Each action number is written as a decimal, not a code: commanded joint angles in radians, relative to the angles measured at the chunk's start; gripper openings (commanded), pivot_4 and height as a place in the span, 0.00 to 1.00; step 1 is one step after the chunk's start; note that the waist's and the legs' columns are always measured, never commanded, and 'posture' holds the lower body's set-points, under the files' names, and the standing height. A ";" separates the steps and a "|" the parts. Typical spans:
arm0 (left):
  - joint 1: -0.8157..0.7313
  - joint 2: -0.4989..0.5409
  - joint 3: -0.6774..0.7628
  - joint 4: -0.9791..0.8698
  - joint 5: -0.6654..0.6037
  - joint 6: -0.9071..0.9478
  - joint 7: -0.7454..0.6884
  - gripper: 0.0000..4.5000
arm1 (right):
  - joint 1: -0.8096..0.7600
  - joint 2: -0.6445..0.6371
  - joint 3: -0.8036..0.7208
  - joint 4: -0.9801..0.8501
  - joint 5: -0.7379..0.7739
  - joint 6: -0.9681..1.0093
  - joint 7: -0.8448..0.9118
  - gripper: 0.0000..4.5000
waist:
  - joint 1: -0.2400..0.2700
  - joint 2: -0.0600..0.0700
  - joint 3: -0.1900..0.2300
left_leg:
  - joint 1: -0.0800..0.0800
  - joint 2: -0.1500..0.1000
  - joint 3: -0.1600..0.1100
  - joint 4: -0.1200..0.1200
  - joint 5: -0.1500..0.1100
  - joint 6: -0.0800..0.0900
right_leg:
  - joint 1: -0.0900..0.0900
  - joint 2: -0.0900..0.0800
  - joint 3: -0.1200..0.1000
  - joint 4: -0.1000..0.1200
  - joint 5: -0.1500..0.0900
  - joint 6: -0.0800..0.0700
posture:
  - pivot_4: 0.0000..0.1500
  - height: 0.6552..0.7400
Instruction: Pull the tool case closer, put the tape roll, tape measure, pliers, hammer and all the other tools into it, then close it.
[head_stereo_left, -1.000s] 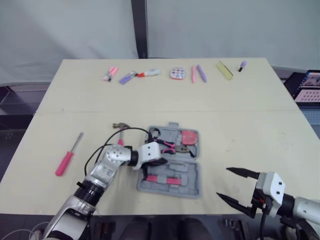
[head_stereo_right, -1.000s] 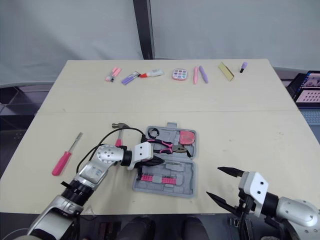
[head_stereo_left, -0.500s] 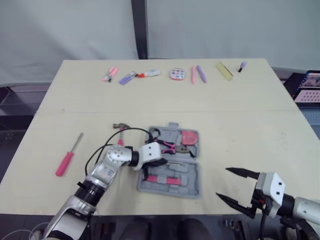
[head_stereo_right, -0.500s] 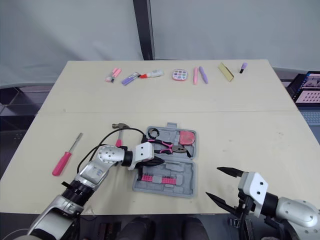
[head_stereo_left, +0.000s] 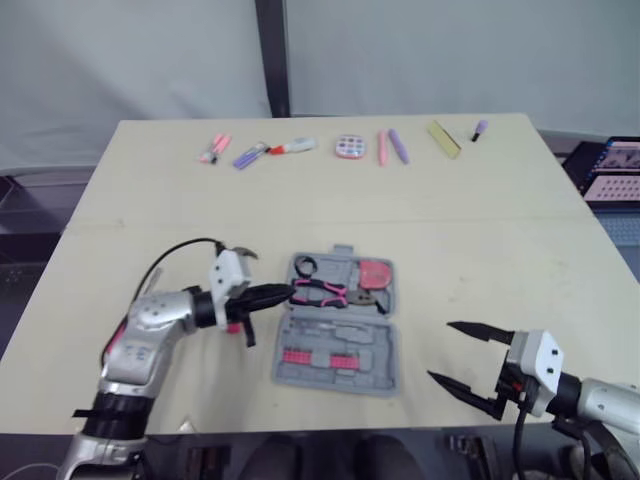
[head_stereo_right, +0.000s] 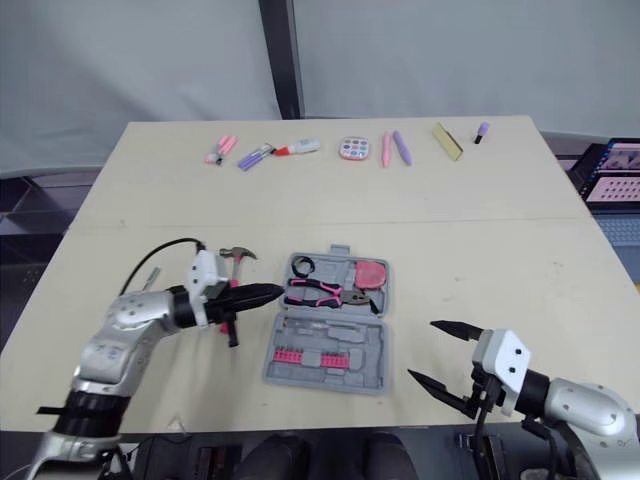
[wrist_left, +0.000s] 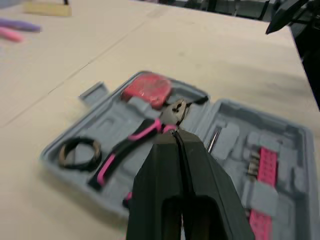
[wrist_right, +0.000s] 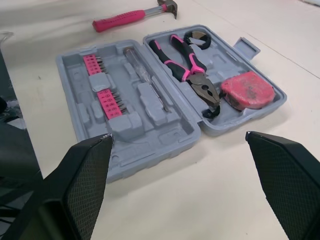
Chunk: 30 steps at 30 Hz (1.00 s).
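The grey tool case (head_stereo_left: 385, 345) lies open at the table's near middle. In it lie the pink-handled pliers (head_stereo_left: 322, 292), a black tape roll (head_stereo_left: 305, 266), a red tape measure (head_stereo_left: 375, 273), pink bit strips (wrist_right: 102, 80) and a thin screwdriver (wrist_right: 142, 75). The pink hammer (head_stereo_right: 238, 255) lies on the table just left of the case, partly behind my left gripper (head_stereo_left: 285, 292). That gripper is shut and empty, its tip at the case's left edge, pointing at the pliers (wrist_left: 145, 132). My right gripper (head_stereo_left: 440, 352) stands open to the right of the case, near the front edge.
Several small markers and toys (head_stereo_left: 345, 147) line the far edge of the table. A pink screwdriver (head_stereo_right: 150, 278) lies left of the case, mostly hidden by my left arm. A screen (head_stereo_left: 620, 170) stands beyond the table's right edge.
My left gripper has drawn back leftward out of the case and is now shut beside it; the pliers stay in the case. The right gripper has hardly moved.
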 joint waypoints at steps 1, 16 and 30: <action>0.138 0.028 0.142 -0.097 -0.046 -0.049 0.030 0.40 | -0.003 0.010 0.005 -0.001 0.010 -0.015 0.002 1.00 | 0.000 0.000 0.000 | 0.000 0.000 0.000 0.000 0.000 0.000 | 0.000 0.000 0.000 -0.001 0.000 0.000 | 1.00 1.00; 0.724 -0.141 0.321 -0.256 -0.061 -0.176 0.174 0.99 | 0.046 0.047 0.025 0.032 0.003 -0.058 0.005 1.00 | 0.003 -0.001 0.001 | 0.001 0.001 0.000 -0.002 -0.002 0.000 | 0.005 0.000 0.001 -0.014 0.000 0.000 | 1.00 1.00; 0.746 -0.166 0.291 -0.268 -0.097 -0.198 0.215 0.99 | 0.066 0.027 0.006 0.047 0.015 -0.058 0.020 1.00 | 0.004 -0.001 0.001 | 0.000 0.001 0.000 -0.002 -0.002 0.000 | 0.006 0.000 0.000 -0.017 0.000 0.000 | 1.00 1.00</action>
